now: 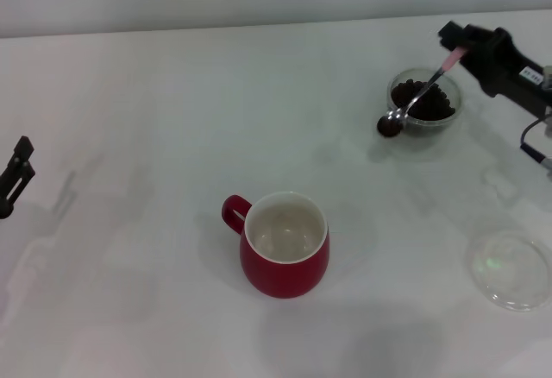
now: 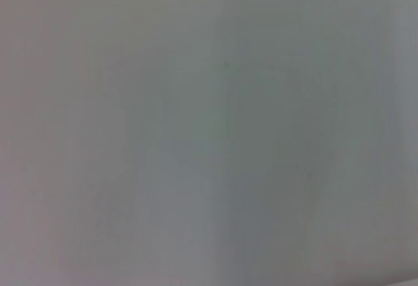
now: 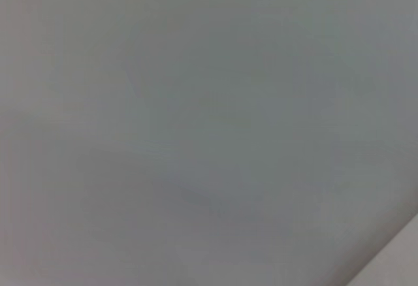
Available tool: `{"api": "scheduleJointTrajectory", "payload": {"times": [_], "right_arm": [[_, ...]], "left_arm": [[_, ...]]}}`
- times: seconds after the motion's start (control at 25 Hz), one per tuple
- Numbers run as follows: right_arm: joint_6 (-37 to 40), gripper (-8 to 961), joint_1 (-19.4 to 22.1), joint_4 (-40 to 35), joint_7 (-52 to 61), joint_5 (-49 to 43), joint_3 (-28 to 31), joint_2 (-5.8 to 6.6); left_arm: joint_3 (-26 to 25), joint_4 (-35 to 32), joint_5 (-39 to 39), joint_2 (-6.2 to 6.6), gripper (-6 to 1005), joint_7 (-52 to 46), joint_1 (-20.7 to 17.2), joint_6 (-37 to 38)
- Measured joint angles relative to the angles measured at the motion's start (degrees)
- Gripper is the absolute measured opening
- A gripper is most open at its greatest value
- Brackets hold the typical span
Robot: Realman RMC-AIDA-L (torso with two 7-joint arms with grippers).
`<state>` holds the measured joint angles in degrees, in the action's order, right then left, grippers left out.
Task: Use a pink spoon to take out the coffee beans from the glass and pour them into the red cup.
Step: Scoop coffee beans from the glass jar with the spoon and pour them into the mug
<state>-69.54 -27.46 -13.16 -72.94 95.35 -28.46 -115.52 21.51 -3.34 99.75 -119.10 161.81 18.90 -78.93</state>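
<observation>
In the head view my right gripper (image 1: 454, 47) is at the far right, shut on the pink handle of the pink spoon (image 1: 420, 93). The spoon slants down over the glass (image 1: 423, 102), which holds dark coffee beans (image 1: 431, 103). Its bowl hangs just past the glass's near-left rim, with some beans (image 1: 389, 125) in it. The red cup (image 1: 285, 243) stands upright at the centre front, white inside and holding nothing, its handle pointing left. My left gripper (image 1: 15, 177) sits idle at the far left edge. Both wrist views show only plain pale surface.
A flat clear round dish (image 1: 513, 268) lies at the front right on the white table (image 1: 172, 136). A cable hangs off the right arm near the right edge.
</observation>
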Motion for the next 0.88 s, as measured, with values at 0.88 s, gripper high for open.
{"api": "scheduleJointTrajectory", "payload": {"times": [0.88], "right_arm": [[-7.46, 154, -3.31, 5.01, -0.63, 0.04, -6.70, -0.51]], "left_arm": [[0.47, 0.53, -0.35, -0.26, 758, 0.00, -0.96, -0.37]]}}
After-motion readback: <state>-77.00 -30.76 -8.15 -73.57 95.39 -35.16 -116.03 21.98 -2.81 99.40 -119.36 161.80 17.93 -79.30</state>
